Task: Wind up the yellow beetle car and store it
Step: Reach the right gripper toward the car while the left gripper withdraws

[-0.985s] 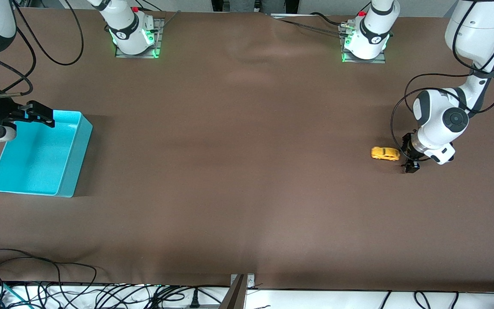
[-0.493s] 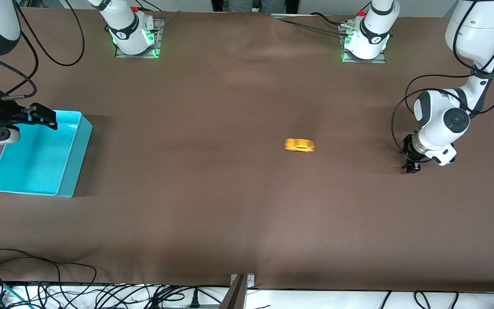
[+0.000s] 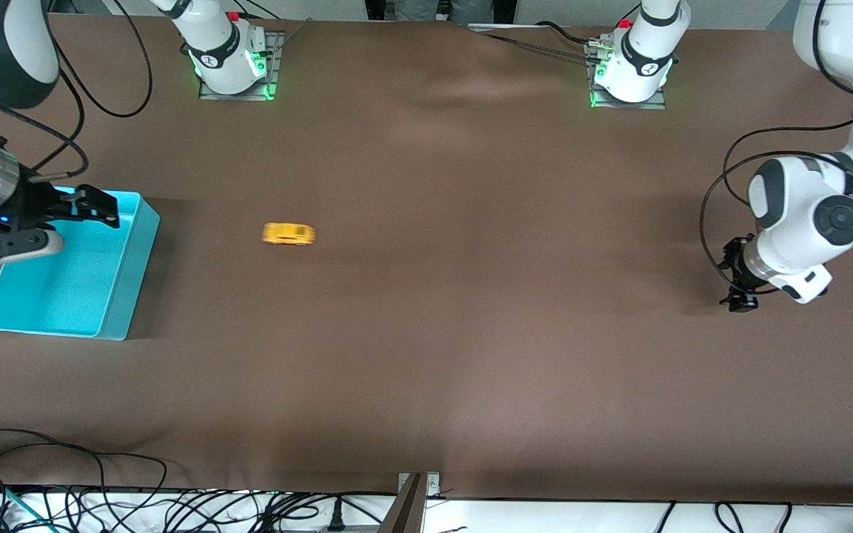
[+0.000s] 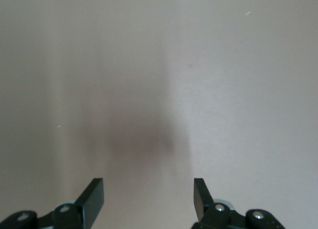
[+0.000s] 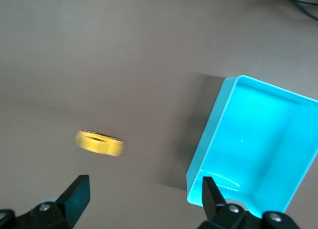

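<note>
From the front, the yellow beetle car (image 3: 288, 234) sits on the brown table (image 3: 426, 311), its outline smeared, near the turquoise bin (image 3: 126, 277) toward my right arm's end and well apart from my left gripper. My left gripper (image 3: 739, 280) hangs low over the table at my left arm's end, with nothing between its fingers. My right gripper (image 3: 75, 209) hovers over the bin's edge farthest from the front camera, fingers spread and holding nothing. The bin has nothing in it that I can see.

Through my left wrist camera, my left gripper (image 4: 148, 199) has its two dark fingers (image 4: 93, 196) set apart, with only bare table and a soft shadow between them.

Through my right wrist camera, my right gripper (image 5: 144, 196) is spread wide. The car (image 5: 99, 142) shows as a yellow blur on the table beside the bin (image 5: 213, 134), not touching it, and outside it.
</note>
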You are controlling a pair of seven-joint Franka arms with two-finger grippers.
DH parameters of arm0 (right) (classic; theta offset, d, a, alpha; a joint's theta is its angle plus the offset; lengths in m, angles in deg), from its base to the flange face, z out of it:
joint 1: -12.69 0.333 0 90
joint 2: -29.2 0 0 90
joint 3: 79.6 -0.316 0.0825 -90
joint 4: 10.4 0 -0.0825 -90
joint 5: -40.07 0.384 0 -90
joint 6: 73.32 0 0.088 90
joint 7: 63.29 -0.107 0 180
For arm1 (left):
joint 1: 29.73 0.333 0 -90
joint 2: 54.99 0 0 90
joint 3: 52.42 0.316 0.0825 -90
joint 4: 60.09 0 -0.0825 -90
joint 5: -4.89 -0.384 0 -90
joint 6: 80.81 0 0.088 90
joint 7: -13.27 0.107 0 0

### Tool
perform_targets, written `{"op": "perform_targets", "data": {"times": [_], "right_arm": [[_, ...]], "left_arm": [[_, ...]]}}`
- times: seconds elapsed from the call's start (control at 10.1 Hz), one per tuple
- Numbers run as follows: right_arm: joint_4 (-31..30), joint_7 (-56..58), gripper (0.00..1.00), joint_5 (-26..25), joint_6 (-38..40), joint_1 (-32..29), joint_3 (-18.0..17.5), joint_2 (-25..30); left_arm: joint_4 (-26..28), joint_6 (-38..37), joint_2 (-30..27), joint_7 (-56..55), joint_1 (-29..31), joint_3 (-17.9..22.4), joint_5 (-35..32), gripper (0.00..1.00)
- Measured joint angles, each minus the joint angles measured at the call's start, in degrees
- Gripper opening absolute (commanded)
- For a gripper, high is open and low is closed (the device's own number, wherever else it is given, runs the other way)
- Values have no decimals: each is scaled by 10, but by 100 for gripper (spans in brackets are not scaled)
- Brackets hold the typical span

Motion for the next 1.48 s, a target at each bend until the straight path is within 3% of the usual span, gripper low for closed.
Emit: {"op": "perform_targets", "data": {"times": [0.49, 1.08, 1.28, 1.48], "right_arm": [[4, 46, 100, 13, 3, 0, 0, -4], [6, 46, 100, 14, 16, 4, 0, 0], [-59, 63, 100, 19, -16, 4, 0, 23], [-166, 128, 100, 20, -79, 1, -1, 54]], "left_arm": [[-130, -138, -5, 14, -7, -13, 18, 83], [-205, -264, -39, 333, -7, -15, 46, 96], [-205, -305, -70, 436, -7, -16, 47, 100], [-217, -340, -89, 513, -8, -25, 47, 100]]}}
